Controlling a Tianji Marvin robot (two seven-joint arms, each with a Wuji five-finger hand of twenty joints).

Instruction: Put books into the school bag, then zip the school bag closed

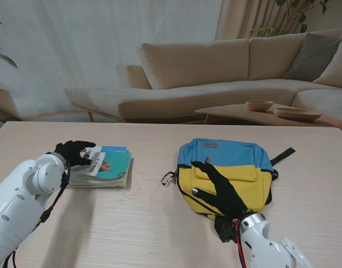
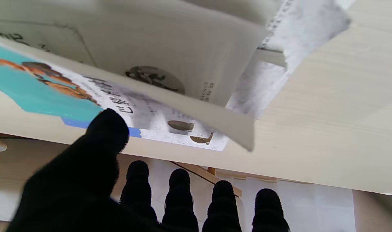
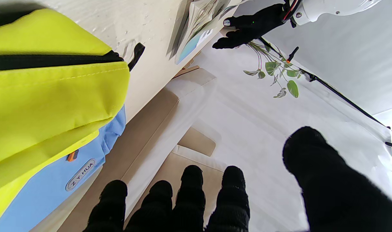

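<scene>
Pale wood grain is running across the counter (image 1: pixel 154 223) that is carrying everything in front of me. The school bag (image 1: pixel 226 173), yellow on its front with a blue band on the side farther from me, is lying flat to my right of centre, its black zip line showing in my right wrist view. The books (image 1: pixel 106 167) are sitting in a small stack well apart from it on my left, the top one having a teal cover. My right hand (image 1: pixel 218 187) is reaching out over the yellow front of the bag with its fingers spread and nothing in its grasp; whether the palm is touching the fabric I cannot tell. My left hand (image 1: pixel 75 152) is at the left edge of the stack, fingers apart, its thumb (image 2: pixel 107 129) pressing against the lifted top cover while the four fingertips are staying clear of it.
</scene>
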